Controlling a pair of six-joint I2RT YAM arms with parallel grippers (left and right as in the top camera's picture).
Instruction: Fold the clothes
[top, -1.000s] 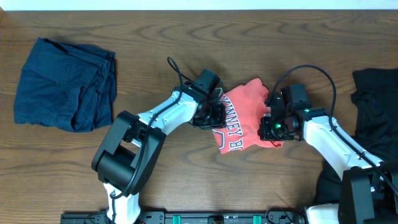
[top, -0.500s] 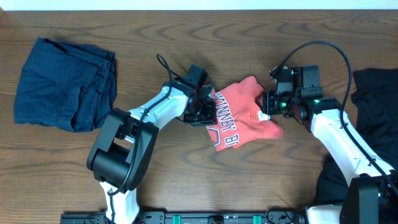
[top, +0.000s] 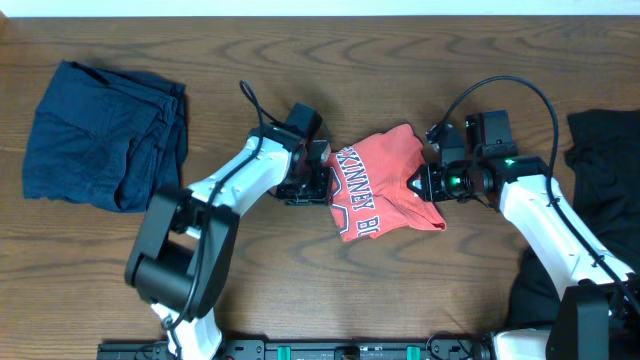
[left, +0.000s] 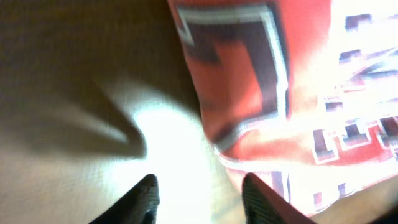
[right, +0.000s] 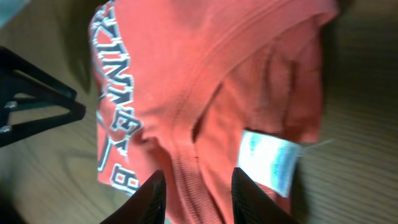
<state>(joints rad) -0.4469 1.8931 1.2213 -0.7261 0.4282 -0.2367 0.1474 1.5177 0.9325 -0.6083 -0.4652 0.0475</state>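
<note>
Two claws flanked a coral-red T-shirt (top: 385, 175), which lay bunched and only partly flattened at the middle of the wooden tabletop (top: 300, 60). Its white block lettering (top: 355, 200) faced up along the left edge.

My left claw (top: 318, 185) sat low at that lettered edge. From its wrist camera I saw the two fingers parted, bare tabletop between them, and the shirt's hem just beside the right-hand finger. It held nothing. I judged it was placed there to take the hem or to pin that side down.

My right claw (top: 418, 185) hung over the opposite side, near the neck opening. Its wrist camera showed the ribbed collar (right: 205, 118) and a white label (right: 267, 158) below parted fingers, with red cloth filling the gap. The jaws were clearly apart, but I could not tell whether the tips were touching the fabric.

With one claw on each side, I took this as preparation to spread or square the shirt before a fold. No clean fold was visible yet.

A navy garment (top: 105, 135) rested in a loose stack at the far left. A black garment (top: 605, 170) lay heaped at the right edge. Both were well apart from the shirt, leaving the centre as working room.
</note>
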